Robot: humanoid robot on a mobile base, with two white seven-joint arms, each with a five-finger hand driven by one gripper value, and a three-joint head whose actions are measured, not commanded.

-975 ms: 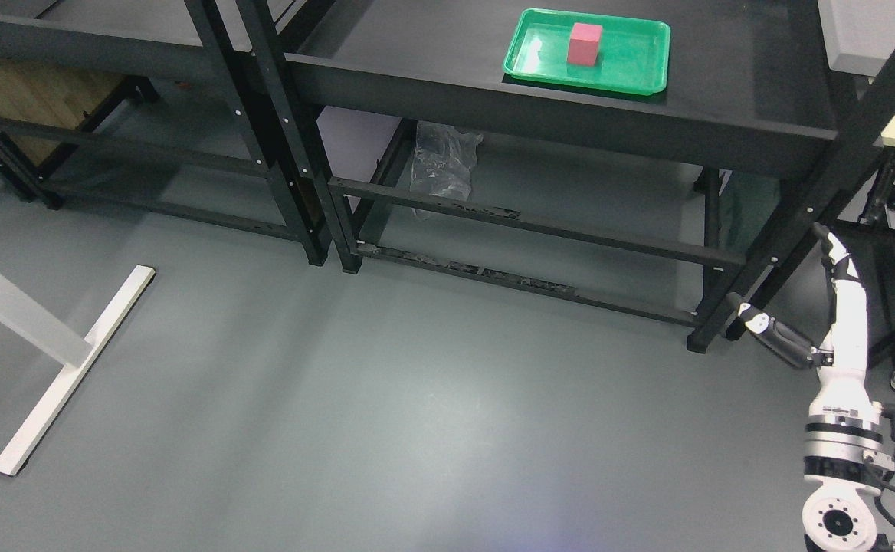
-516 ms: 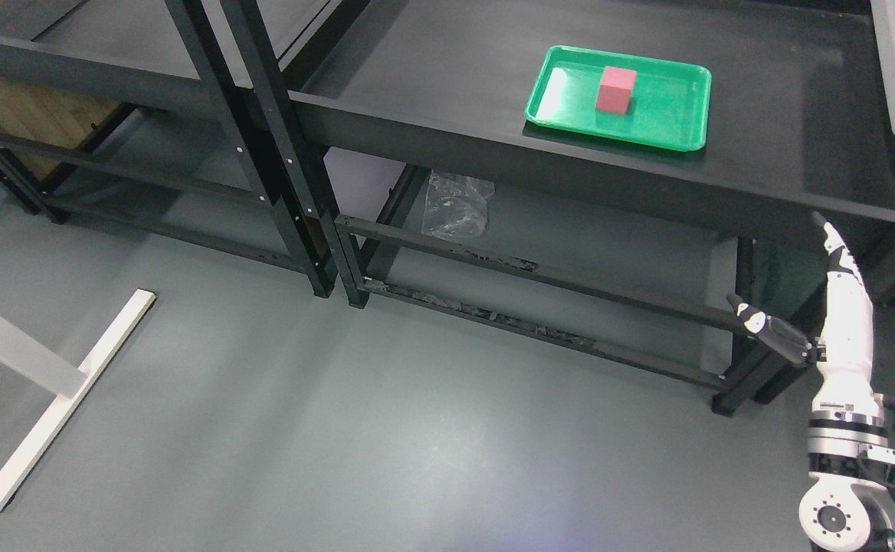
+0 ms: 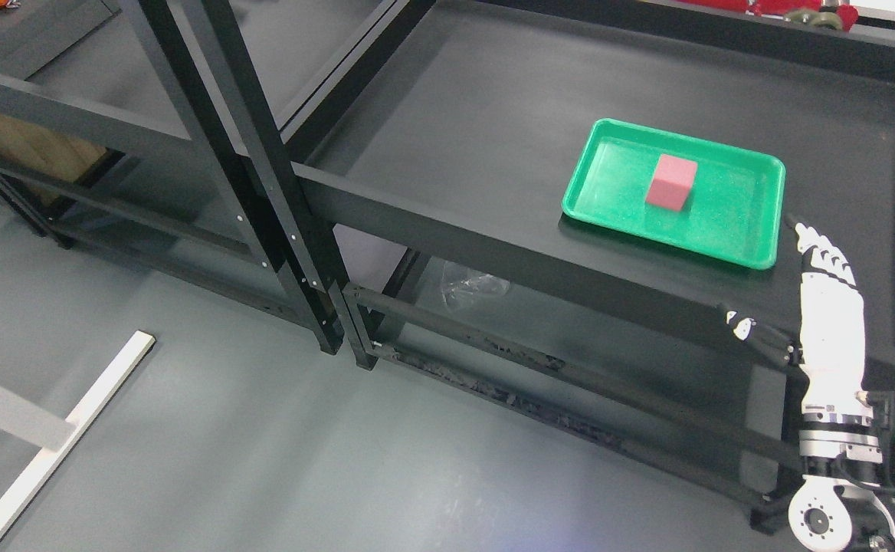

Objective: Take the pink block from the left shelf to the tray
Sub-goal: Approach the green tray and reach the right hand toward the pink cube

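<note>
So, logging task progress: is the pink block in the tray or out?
In. The pink block sits upright on the green tray's floor, inside its rim.

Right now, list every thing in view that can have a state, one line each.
pink block: upright in the green tray, nothing holding it.
green tray: flat on the black shelf, holding only the block.
right robot hand: open, fingers extended, empty, near the tray's front right corner.
plastic bag: crumpled on the floor under the shelf.
black shelf: top bears only the tray.
</note>
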